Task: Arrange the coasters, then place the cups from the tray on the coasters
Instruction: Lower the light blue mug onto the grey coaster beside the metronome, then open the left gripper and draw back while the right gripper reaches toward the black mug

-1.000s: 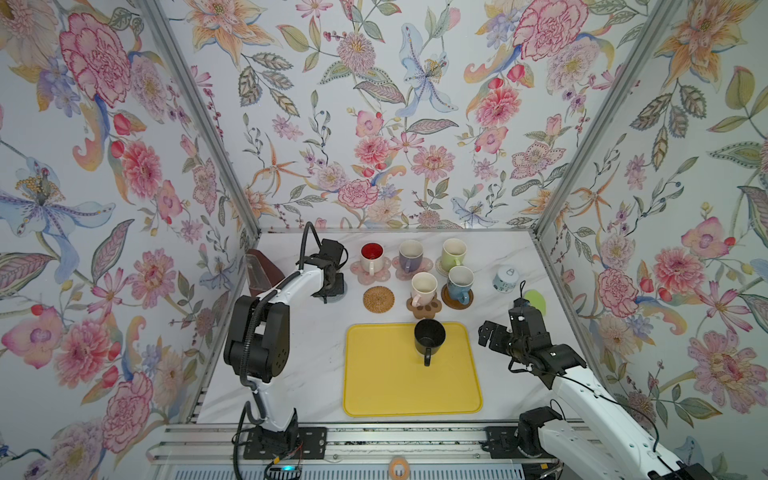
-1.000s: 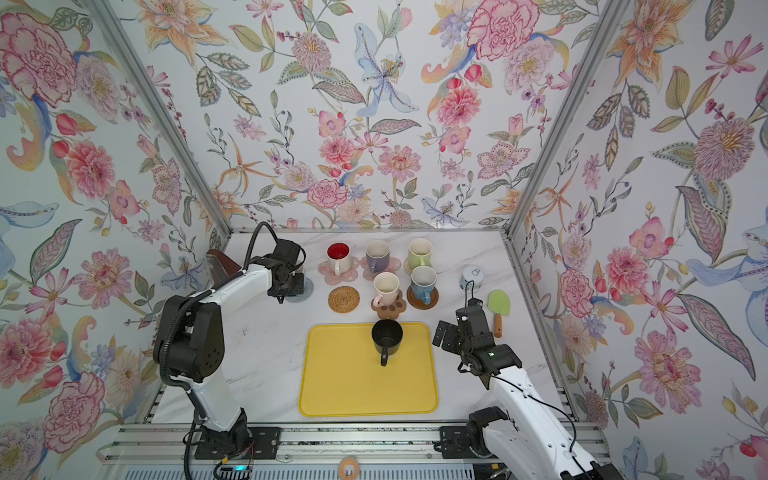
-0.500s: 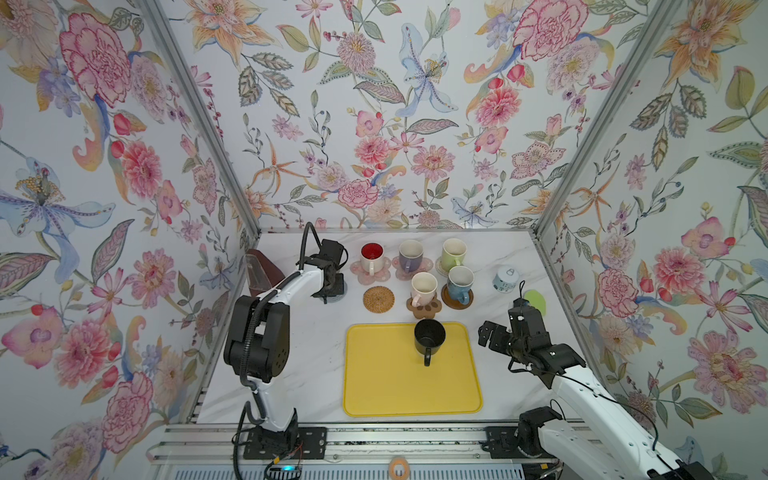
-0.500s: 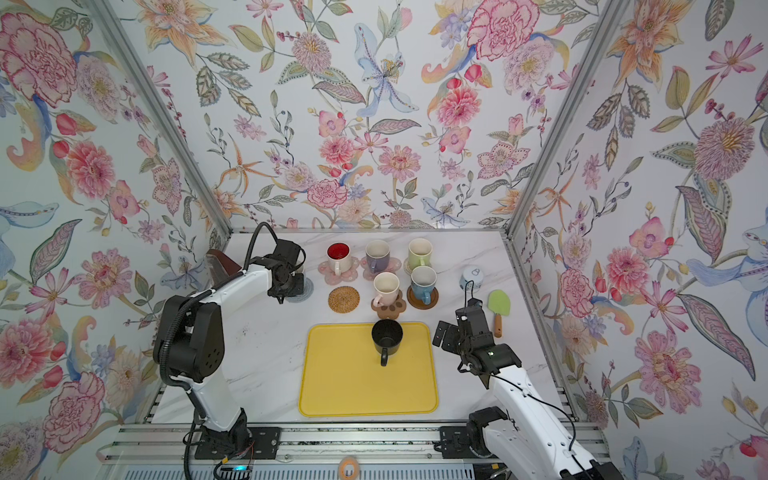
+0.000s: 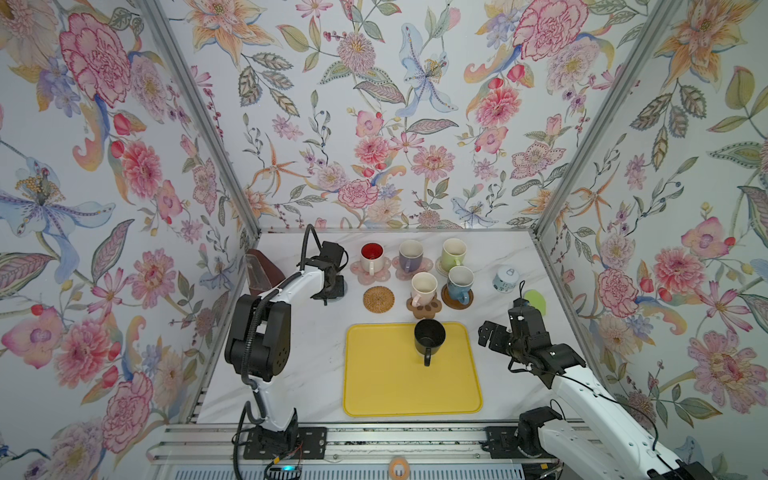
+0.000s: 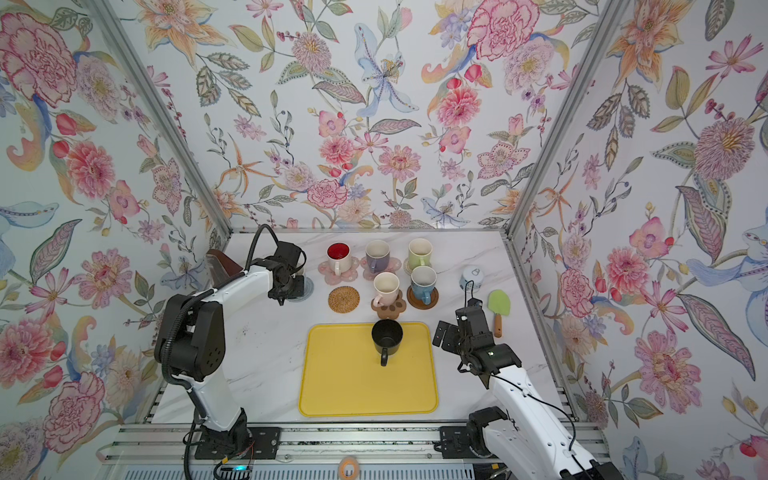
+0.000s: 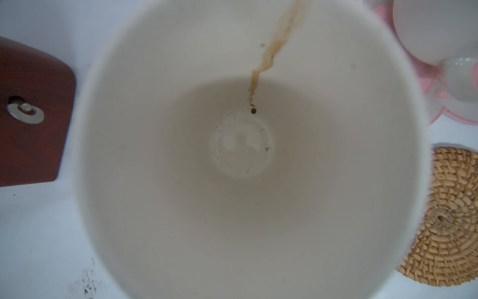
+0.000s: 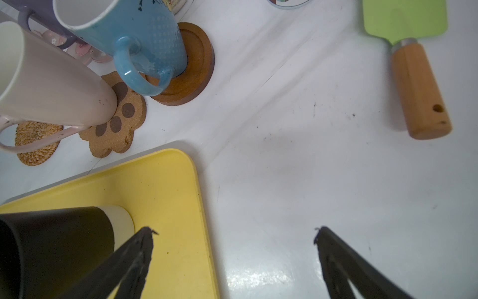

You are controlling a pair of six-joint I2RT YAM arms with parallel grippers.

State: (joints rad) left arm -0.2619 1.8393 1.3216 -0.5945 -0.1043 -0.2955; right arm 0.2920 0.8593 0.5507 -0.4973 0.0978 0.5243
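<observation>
At the left, my left gripper [image 5: 330,286] points down over the grey woven round coaster [image 6: 308,292]. Its wrist camera looks straight into a ceramic mug with a cream-white inside [image 7: 240,145]. The fingers of this gripper are together. I cannot see them in the wrist view, so I only suppose that they pinch the wall of this mug.

Next to the right lies the tan rattan round coaster [image 5: 378,299], the only one that I see with nothing on it.

The black ceramic mug [image 5: 429,337] stands upright on the flat yellow rectangular tray [image 5: 382,386], near the far edge, with its handle turned toward the near edge. It is the one mug left on the tray. I judge it stiff, rather heavy and breakable, with a smooth wall that may slip under a weak grip. I would take it at the rim, one finger inside and one outside, away from the handle. I would lift it straight, so that it does not knock the pale pink ceramic mug [image 5: 424,286] on the brown paw-shaped cork coaster [image 5: 430,307] just behind.

At the right, the right gripper [image 8: 232,230] hangs over the white desk [image 8: 310,155] just beside the tray's corner, with its fingers wide apart and empty.
</observation>
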